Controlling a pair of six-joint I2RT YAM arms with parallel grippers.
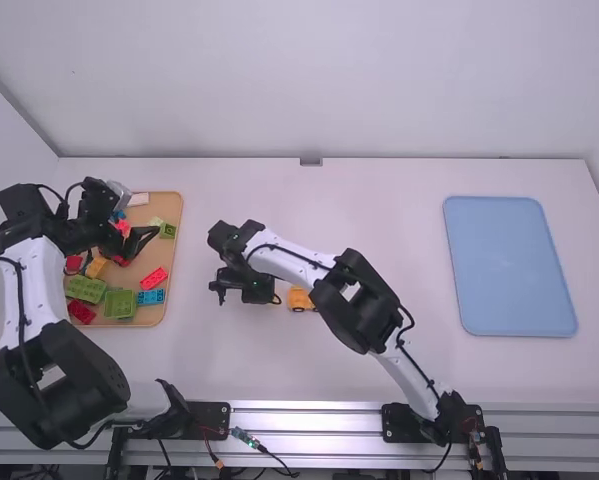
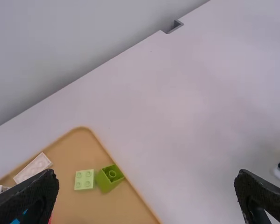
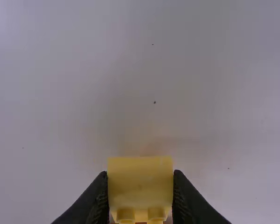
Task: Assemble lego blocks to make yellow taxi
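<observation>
Tan in colour, a tray [image 1: 173,250] of lego blocks [image 1: 120,304] was set on the desk [image 1: 379,210], the left claw [image 1: 141,238] held wide open and empty over it. A yellow block [image 3: 140,184] was gripped in the right claw [image 1: 261,296], near an orange-yellow piece [image 1: 300,299]; farther right, a blue tray [image 1: 509,265] was laid.

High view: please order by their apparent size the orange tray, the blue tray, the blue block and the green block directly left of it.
Blue tray
Orange tray, partly covered
Green block
Blue block
</observation>
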